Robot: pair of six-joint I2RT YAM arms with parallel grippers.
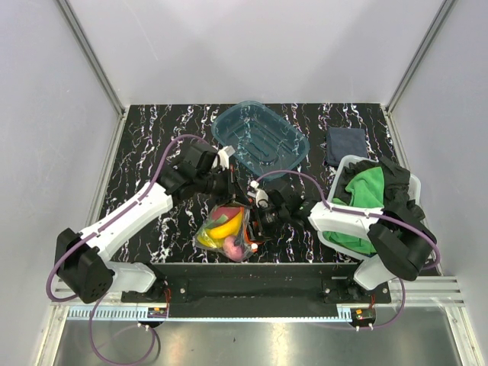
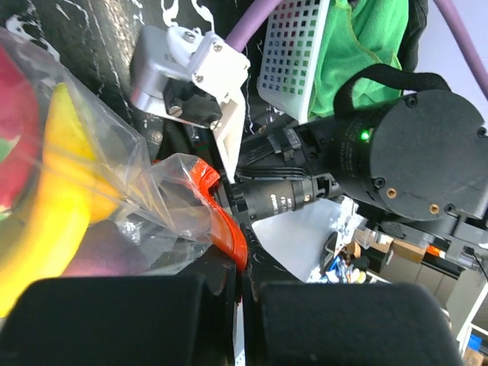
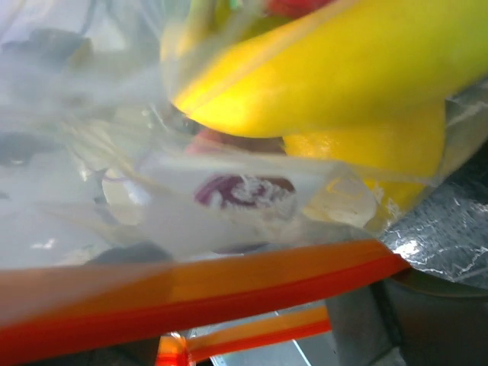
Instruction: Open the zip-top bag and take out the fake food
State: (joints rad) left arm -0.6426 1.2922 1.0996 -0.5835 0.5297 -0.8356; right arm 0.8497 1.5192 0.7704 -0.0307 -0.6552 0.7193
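The zip-top bag (image 1: 223, 229) lies near the table's front edge. Inside it are the fake food: a yellow banana (image 1: 225, 226), a red fruit (image 1: 226, 212) and a pinkish ball (image 1: 232, 245). My left gripper (image 1: 238, 192) is at the bag's top; in its wrist view the jaws (image 2: 242, 263) are shut on the red-orange zip strip (image 2: 221, 206). My right gripper (image 1: 258, 212) is right beside it. In the right wrist view the bag (image 3: 229, 191) fills the picture; its two zip strips stand apart, and the lower strip (image 3: 259, 334) crosses the gap between the right gripper's (image 3: 240, 352) spread fingers.
A teal transparent tray (image 1: 259, 137) stands behind the grippers. A white basket (image 1: 339, 221) with a green cloth (image 1: 367, 191) is at the right, under the right arm. A dark blue cloth (image 1: 345, 143) lies at the back right.
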